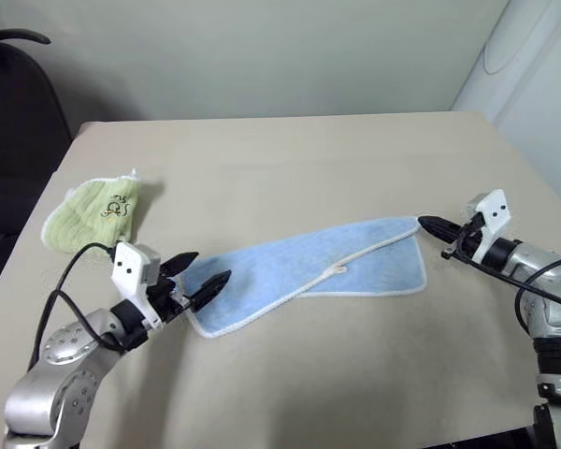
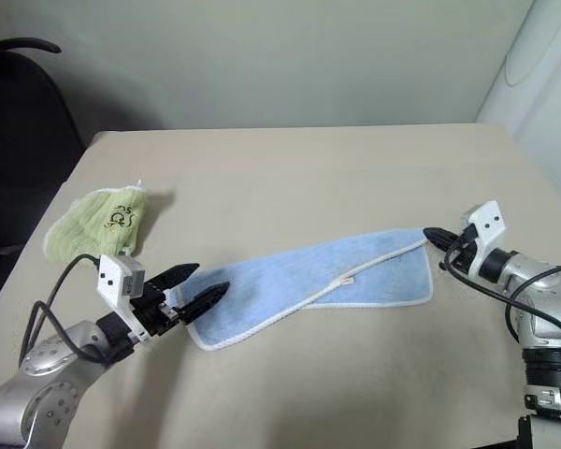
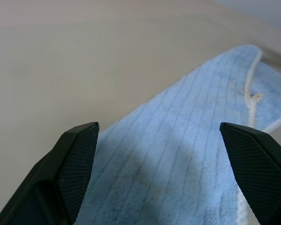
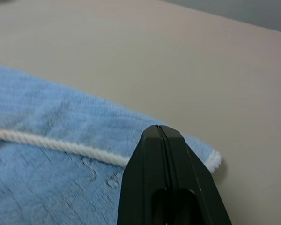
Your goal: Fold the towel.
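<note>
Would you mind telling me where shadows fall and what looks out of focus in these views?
Left eye view: the open left gripper casts a soft shadow onto the light blue terry cloth towel and the beige table. Left wrist view: a dim band of shade crosses the towel between the fingers; its far end is soft. Right wrist view: the shut right gripper is sharp, the table behind blurred.

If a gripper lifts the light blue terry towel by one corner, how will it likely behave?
The light blue terry cloth towel lies folded and flat, so it will probably droop limply. It looks thin, likely light. Its looped pile should grip the beige tabletop, so pushing would likely bunch it.
</note>
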